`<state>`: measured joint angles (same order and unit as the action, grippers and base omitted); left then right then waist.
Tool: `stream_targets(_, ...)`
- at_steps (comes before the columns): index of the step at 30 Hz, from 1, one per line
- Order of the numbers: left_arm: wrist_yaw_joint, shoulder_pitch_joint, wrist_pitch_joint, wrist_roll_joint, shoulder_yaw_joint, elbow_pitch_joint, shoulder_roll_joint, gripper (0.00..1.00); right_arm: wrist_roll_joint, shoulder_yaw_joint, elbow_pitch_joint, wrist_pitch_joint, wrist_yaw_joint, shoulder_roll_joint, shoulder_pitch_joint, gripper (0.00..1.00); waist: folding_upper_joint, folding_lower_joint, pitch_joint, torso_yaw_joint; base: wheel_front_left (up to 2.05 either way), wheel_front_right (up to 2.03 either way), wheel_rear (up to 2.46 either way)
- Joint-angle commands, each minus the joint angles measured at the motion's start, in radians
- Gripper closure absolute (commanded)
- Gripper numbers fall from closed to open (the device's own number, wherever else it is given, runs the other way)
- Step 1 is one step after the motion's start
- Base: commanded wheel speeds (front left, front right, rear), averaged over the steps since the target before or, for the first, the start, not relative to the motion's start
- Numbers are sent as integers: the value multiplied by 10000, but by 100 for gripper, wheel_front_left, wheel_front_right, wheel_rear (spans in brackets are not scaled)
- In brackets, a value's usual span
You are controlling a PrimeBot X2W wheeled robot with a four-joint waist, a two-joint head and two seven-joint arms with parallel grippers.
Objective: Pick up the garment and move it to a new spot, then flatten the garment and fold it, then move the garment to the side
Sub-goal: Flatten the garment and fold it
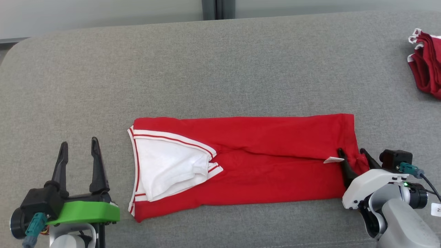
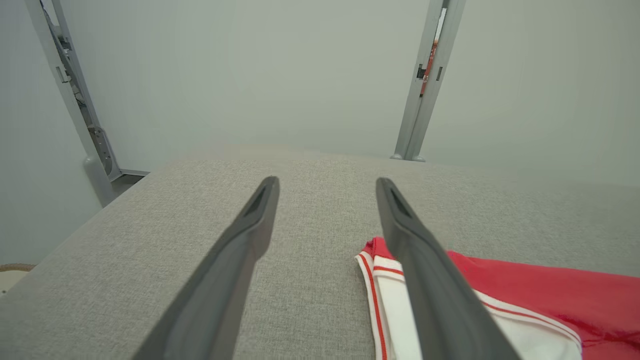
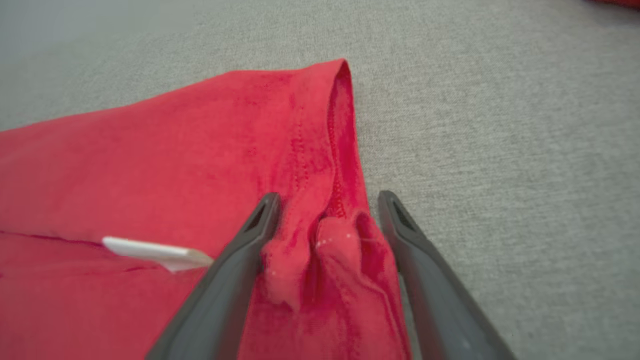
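Right gripper (image 1: 351, 151) spread wide, gripping nothing; bunched hem of red garment (image 1: 268, 172) sits between its jaws. Left gripper (image 1: 79, 141) wide open, empty, garment lying just off its right side.

A white sticker (image 1: 436, 209) at the head view's right edge shows a cut-off "2".

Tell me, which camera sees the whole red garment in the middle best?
The head view: the red garment lies there whole, edge to edge, folded into a long strip. The left wrist view catches its white-trimmed end; the right wrist view, its hem bunched between the open jaws of the right gripper.
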<state>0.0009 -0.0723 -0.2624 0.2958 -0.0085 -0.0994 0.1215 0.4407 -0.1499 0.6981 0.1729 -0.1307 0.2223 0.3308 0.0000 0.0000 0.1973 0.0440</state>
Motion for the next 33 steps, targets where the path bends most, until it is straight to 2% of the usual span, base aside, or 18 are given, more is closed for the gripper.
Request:
stream_targets(1,-109,150,-26,-172,194,-33,-86,0,131,-98,128,-74,1,-114,-131,0,0,0,-17,-22,0,0,0)
stream_targets(2,-174,153,-26,-264,295,-51,-146,0,176,-183,211,-149,-1,-184,-143,0,0,0,-23,-22,0,0,0)
stream_targets(3,-224,156,-26,-334,392,-80,-197,0,245,-244,270,-201,-1,-246,-149,22,0,0,-30,-19,0,0,0)
stream_targets(4,-299,156,-26,-385,506,-122,-263,0,305,-280,330,-233,-1,-297,-144,57,0,0,-41,-13,0,0,0)
stream_targets(6,-440,154,-27,-519,659,-199,-348,0,424,-377,429,-281,-1,-345,-144,100,0,0,-83,-7,0,0,0)
stream_targets(11,-648,276,-27,-875,918,-410,-515,0,717,-274,600,-68,13,-67,-44,100,0,0,-290,-57,0,0,0)
stream_targets(20,-868,429,-27,-1145,1277,-637,-632,0,935,659,915,114,10,1210,360,100,0,0,-765,-149,0,0,0)
stream_targets(24,-924,504,-27,-1236,1369,-686,-658,0,924,851,819,-27,8,1534,489,100,0,0,-876,-201,0,0,0)
stream_targets(27,-949,544,-27,-1271,1395,-689,-681,0,885,810,579,-84,8,1527,573,100,0,0,-925,-233,0,0,0)
stream_targets(33,-961,542,-27,-1243,1370,-759,-697,0,802,238,-511,-206,4,921,572,100,0,0,-959,-244,0,0,0)
